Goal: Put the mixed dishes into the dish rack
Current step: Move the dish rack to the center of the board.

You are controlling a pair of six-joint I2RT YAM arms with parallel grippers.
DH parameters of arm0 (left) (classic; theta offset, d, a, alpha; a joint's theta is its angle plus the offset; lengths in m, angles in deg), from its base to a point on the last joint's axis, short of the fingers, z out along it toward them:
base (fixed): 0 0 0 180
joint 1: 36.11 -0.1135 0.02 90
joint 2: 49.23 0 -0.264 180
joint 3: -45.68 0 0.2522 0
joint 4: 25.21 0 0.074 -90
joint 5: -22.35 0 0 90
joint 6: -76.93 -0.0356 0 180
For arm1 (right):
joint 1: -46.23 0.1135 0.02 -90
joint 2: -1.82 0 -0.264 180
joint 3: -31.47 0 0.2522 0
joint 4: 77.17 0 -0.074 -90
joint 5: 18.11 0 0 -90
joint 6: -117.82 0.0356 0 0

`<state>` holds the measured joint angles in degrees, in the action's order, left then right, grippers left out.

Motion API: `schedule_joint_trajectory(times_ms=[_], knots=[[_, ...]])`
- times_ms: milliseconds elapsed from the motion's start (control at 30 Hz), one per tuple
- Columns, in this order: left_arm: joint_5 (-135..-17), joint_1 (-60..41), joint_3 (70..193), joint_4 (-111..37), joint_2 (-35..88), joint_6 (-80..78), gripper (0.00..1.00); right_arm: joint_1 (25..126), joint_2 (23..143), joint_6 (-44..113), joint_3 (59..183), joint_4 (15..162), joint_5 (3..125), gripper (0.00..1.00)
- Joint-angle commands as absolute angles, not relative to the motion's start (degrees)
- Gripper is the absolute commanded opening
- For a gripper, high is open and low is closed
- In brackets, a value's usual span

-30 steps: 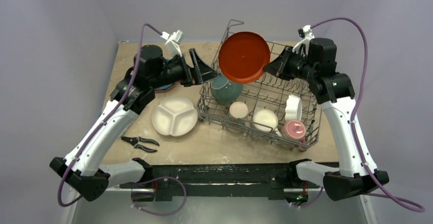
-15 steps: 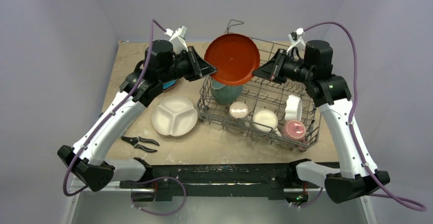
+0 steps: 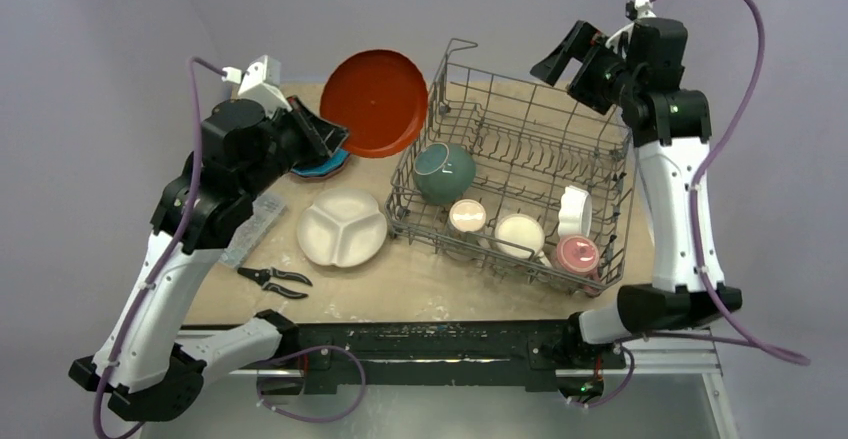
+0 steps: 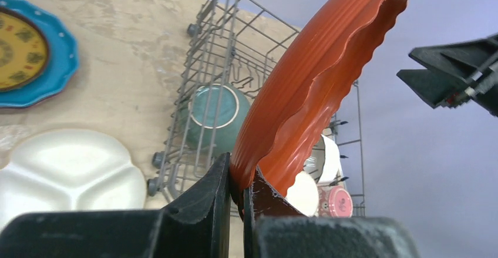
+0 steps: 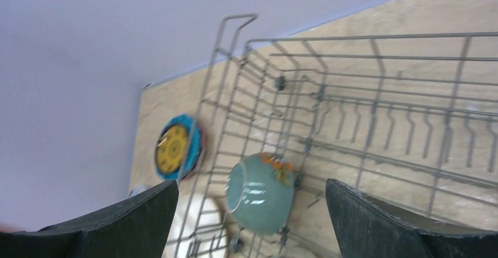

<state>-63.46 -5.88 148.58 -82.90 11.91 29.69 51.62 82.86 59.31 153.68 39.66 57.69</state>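
Note:
My left gripper (image 3: 338, 139) is shut on the lower rim of the orange plate (image 3: 374, 103), which it holds on edge above the table, left of the dish rack (image 3: 520, 149). The left wrist view shows both fingers pinching the plate's (image 4: 320, 73) scalloped edge. My right gripper (image 3: 572, 67) hangs open and empty above the rack's far right corner. In the rack lie a teal bowl (image 3: 445, 172), two cream mugs (image 3: 467, 216), a small white bowl (image 3: 575, 209) and a pink mug (image 3: 577, 254). A white divided plate (image 3: 342, 226) and a blue plate (image 3: 322, 165) lie on the table.
Black-handled pliers (image 3: 273, 278) lie near the table's front left, and a clear plastic box (image 3: 250, 227) sits under my left forearm. The rack's upright tines (image 5: 376, 123) stand bare at its far side. The teal bowl (image 5: 258, 193) shows below my right fingers.
My right gripper let go of the orange plate, opened and pulled up and away to the right. My left gripper closed on the plate's rim and carried it left, off the rack.

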Motion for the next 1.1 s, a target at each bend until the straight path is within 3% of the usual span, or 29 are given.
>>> schedule_joint_trajectory(times_ms=[0, 100, 267, 467, 500, 600, 633, 1067], knots=[[-62.27, -8.37, 149.22, -88.68, 11.24, 26.10, 0.00, 48.06, 96.39, 58.43, 157.50, 32.79, 62.76, 0.98], [-63.91, -9.27, 148.35, -89.27, 11.04, 25.74, 0.00, 47.10, 103.32, 56.79, 159.01, 29.96, 66.44, 0.97], [-65.43, -9.40, 147.43, -90.41, 11.24, 24.60, 0.00, 46.93, 108.54, 53.78, 155.87, 31.96, 76.29, 0.88], [-65.72, -9.56, 146.78, -90.62, 13.19, 24.39, 0.00, 46.89, 113.18, 51.66, 152.93, 33.22, 83.04, 0.71], [-65.84, -9.83, 146.86, -90.66, 13.80, 24.68, 0.00, 46.93, 113.79, 51.50, 152.90, 33.18, 83.99, 0.67], [-68.73, -11.67, 146.98, -90.27, 15.45, 26.85, 0.00, 46.85, 115.07, 50.67, 153.07, 33.52, 86.03, 0.42], [-70.06, -12.56, 146.72, -90.01, 16.25, 27.91, 0.00, 46.73, 115.46, 50.45, 153.03, 33.79, 86.14, 0.40], [-86.50, -16.21, 143.45, -73.32, 24.79, 38.08, 0.00, 46.36, 120.19, 47.58, 152.76, 33.64, 82.36, 0.38]])
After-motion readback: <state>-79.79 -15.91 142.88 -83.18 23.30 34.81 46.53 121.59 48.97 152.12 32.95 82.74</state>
